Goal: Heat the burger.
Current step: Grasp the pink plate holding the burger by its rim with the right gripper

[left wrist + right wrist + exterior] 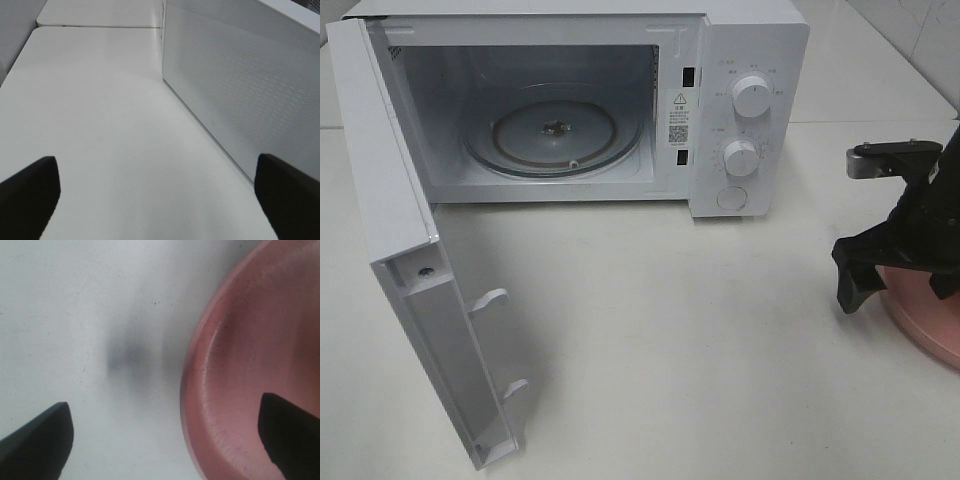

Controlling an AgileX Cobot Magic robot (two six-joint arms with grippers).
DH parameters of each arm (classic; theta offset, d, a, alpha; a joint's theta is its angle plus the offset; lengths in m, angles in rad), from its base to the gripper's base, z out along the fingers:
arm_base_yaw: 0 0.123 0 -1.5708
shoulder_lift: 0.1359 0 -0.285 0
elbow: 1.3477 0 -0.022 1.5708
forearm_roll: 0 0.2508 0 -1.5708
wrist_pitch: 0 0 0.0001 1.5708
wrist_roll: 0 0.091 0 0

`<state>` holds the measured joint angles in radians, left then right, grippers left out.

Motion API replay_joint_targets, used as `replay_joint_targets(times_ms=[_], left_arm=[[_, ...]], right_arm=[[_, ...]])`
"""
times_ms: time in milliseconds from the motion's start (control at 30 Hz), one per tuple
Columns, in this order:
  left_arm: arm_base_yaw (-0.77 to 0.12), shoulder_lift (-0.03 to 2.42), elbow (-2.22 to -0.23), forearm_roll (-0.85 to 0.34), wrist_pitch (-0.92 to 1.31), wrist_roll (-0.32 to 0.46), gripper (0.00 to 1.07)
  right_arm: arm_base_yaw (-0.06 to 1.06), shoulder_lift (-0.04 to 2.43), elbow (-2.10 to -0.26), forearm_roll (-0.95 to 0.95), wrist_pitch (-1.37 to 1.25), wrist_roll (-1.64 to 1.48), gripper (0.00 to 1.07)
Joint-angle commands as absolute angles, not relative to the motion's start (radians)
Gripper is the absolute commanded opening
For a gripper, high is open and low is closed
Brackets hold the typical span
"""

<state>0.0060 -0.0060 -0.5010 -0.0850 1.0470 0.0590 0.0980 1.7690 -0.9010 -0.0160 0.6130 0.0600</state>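
I cannot see the burger in any picture. It may be on the part of the plate that is cut off or hidden under the arm, but I cannot tell.

The pink plate sits on the table, far over to the right side and in front of the microwave. The bit of plate I can see up close is bare.

The right pincer hangs just above the plate's near rim and is wide open, holding nothing. One finger is over the inside of the plate and the other is over the table, so the rim is between them.

The left pincer is wide open too and holds nothing. It is low over the table beside what looks like the door.

The door stands open and the glass tray inside has nothing on it.

What could go wrong, I think:
- A pinch on just one side of the rim could make the plate tip, and a burger on it could slide off
- The finger inside the plate could squash or push the burger, since I cannot see where it is
- The plate could bump the side of the microwave's opening on the way in
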Motion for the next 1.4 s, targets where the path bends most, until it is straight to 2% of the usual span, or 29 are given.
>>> replay_joint_targets(times_ms=[33,533,733,767,800,867,900,933,967,1000,1033,1067,1100,1133,1167,1200,1233,1267,1400], left_arm=[[0.004,-0.031,-0.499,-0.088,1.036,0.061,0.98],[0.004,-0.031,-0.499,-0.088,1.036,0.061,0.98],[0.004,-0.031,-0.499,-0.088,1.036,0.061,0.98],[0.004,-0.031,-0.499,-0.088,1.036,0.061,0.98],[0.004,-0.031,-0.499,-0.088,1.036,0.061,0.98],[0.004,-0.031,-0.499,-0.088,1.036,0.061,0.98],[0.004,-0.031,-0.499,-0.088,1.036,0.061,0.98],[0.004,-0.031,-0.499,-0.088,1.036,0.061,0.98],[0.004,-0.031,-0.499,-0.088,1.036,0.061,0.98],[0.004,-0.031,-0.499,-0.088,1.036,0.061,0.98],[0.004,-0.031,-0.499,-0.088,1.036,0.061,0.98],[0.004,-0.031,-0.499,-0.088,1.036,0.061,0.98],[0.004,-0.031,-0.499,-0.088,1.036,0.061,0.98],[0.004,-0.031,-0.499,-0.088,1.036,0.061,0.98],[0.004,-0.031,-0.499,-0.088,1.036,0.061,0.98],[0.004,-0.031,-0.499,-0.088,1.036,0.061,0.98],[0.004,-0.031,-0.499,-0.088,1.036,0.061,0.98],[0.004,-0.031,-0.499,-0.088,1.036,0.061,0.98],[0.004,-0.031,-0.499,-0.088,1.036,0.061,0.98]], right_arm=[[0.080,1.807,-0.901,-0.030,0.583,0.065,0.94],[0.069,1.885,-0.901,-0.059,0.516,0.065,0.89],[0.069,1.904,-0.901,-0.084,0.513,0.080,0.78],[0.069,1.908,-0.901,-0.103,0.518,0.093,0.73],[0.069,1.908,-0.901,-0.103,0.518,0.093,0.73],[0.069,1.909,-0.901,-0.142,0.524,0.135,0.63],[0.069,1.909,-0.901,-0.142,0.524,0.135,0.63],[0.069,1.909,-0.901,-0.179,0.528,0.169,0.52],[0.069,1.909,-0.901,-0.179,0.528,0.169,0.52],[0.069,1.909,-0.901,-0.210,0.533,0.195,0.41],[0.069,1.909,-0.901,-0.218,0.534,0.202,0.34],[0.069,1.909,-0.901,-0.218,0.534,0.202,0.34],[0.069,1.909,-0.901,-0.223,0.535,0.200,0.22],[0.069,1.909,-0.901,-0.223,0.535,0.200,0.22],[0.069,1.909,-0.901,-0.223,0.536,0.195,0.11],[0.069,1.909,-0.901,-0.223,0.537,0.195,0.06],[0.069,1.909,-0.901,-0.223,0.537,0.195,0.06],[0.069,1.909,-0.901,-0.223,0.542,0.196,0.00],[0.072,1.909,-0.901,-0.220,0.559,0.203,0.00]])
